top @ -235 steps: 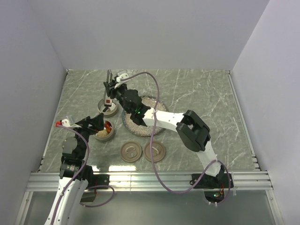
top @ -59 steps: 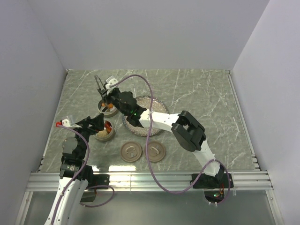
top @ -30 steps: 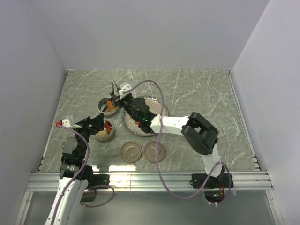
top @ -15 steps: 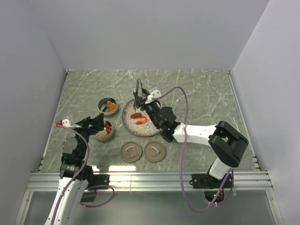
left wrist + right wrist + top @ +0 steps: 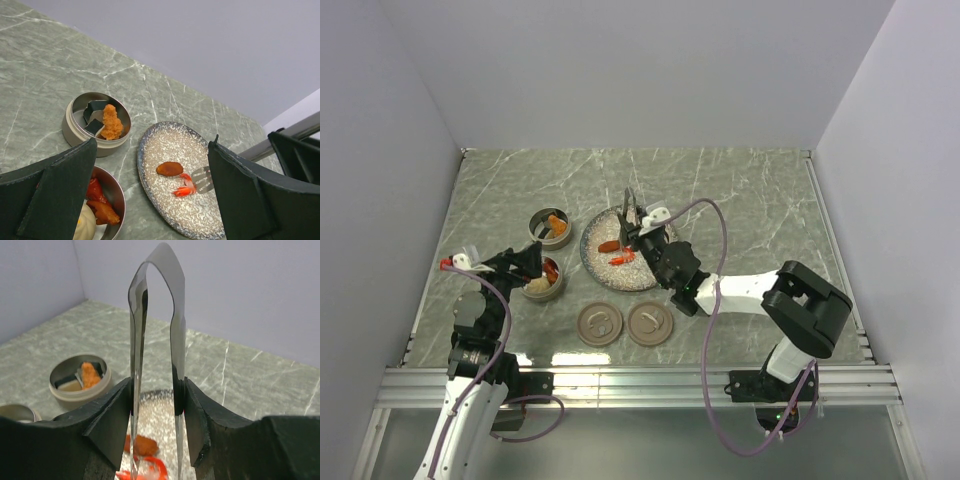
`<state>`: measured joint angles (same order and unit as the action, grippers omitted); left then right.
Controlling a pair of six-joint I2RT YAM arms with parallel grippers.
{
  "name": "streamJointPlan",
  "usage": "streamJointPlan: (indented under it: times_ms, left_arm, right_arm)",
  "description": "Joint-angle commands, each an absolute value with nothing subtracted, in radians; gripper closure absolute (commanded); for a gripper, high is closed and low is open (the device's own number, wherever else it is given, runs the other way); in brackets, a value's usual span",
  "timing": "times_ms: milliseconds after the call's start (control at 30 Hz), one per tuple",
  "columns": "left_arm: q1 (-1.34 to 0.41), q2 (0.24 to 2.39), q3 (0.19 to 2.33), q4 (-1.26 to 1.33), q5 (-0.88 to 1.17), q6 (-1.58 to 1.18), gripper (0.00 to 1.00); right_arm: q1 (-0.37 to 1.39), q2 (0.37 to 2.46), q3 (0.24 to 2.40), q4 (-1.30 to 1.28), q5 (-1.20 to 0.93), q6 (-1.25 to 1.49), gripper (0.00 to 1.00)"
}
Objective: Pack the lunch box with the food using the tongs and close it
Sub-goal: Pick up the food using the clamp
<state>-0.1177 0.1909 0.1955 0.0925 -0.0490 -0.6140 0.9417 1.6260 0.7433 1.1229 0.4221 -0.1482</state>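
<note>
My right gripper (image 5: 642,232) (image 5: 157,390) is shut on the tongs (image 5: 628,212) (image 5: 156,295), whose arms stand apart. The tongs' tips (image 5: 202,179) hang over the speckled plate (image 5: 595,270) (image 5: 200,220), right beside a red piece of food (image 5: 623,257) (image 5: 184,189). A brown-orange piece (image 5: 609,245) (image 5: 170,168) lies next to it. The lunch box is two round metal tins. The far tin (image 5: 552,227) (image 5: 75,132) holds an orange fried piece (image 5: 112,123). The near tin (image 5: 542,280) (image 5: 117,192) holds red pieces and a beige ball. My left gripper (image 5: 523,262) (image 5: 152,145) is open and empty above the near tin.
Two round brown lids (image 5: 600,324) (image 5: 649,323) lie flat on the marble table in front of the plate. Grey walls close in the left, back and right sides. A metal rail (image 5: 640,380) runs along the near edge.
My right arm has swung the tongs from above the far tin rightwards to over the plate. The orange fried piece now lies in the far tin. My left arm has stayed still.
</note>
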Motion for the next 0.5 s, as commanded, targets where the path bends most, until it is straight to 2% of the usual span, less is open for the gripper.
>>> streamJointPlan:
  times_ms: [0, 467]
  left_arm:
    - [-0.118, 0.202, 0.190, 0.137, -0.032, -0.614, 0.01]
    - [-0.118, 0.218, 0.187, 0.147, -0.032, -0.614, 0.01]
  right_arm:
    - [0.936, 1.606, 0.715, 1.212, 0.416, -0.127, 0.49]
    - [0.894, 1.646, 0.696, 1.229, 0.253, -0.083, 0.46]
